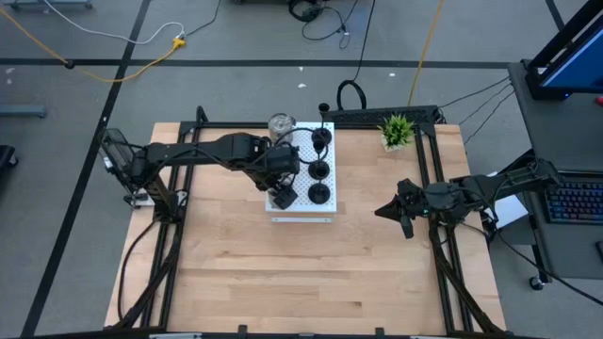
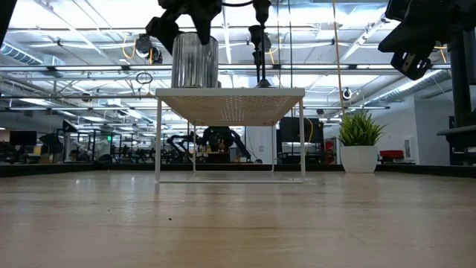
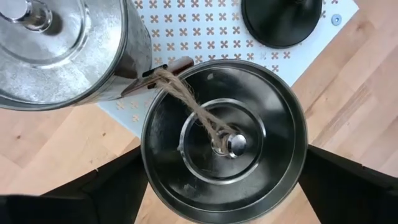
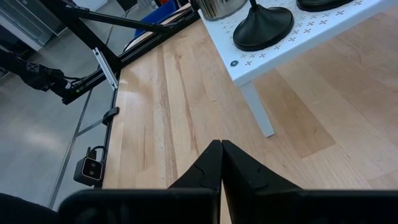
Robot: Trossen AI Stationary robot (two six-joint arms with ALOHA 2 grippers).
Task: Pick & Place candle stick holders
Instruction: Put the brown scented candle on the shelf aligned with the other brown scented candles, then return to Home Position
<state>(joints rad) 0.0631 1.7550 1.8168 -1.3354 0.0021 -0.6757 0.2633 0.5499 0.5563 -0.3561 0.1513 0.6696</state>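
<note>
Left wrist view: left end effector (image 3: 221, 205) stands wide around a silver holder (image 3: 224, 138), bottom center; back away, fingers open. Right end effector (image 4: 221, 163) shut, empty.

Silver holder (image 3: 224, 146) sits between my hand's (image 3: 224, 186) spread fingers (image 3: 106, 186), twine (image 3: 193, 109) trailing across its bowl. Second silver holder (image 3: 68, 50) just beyond, not touching. Black base (image 3: 281, 22) farther off on the white perforated board (image 3: 205, 31); wooden surface (image 3: 360, 93) beneath.
</note>
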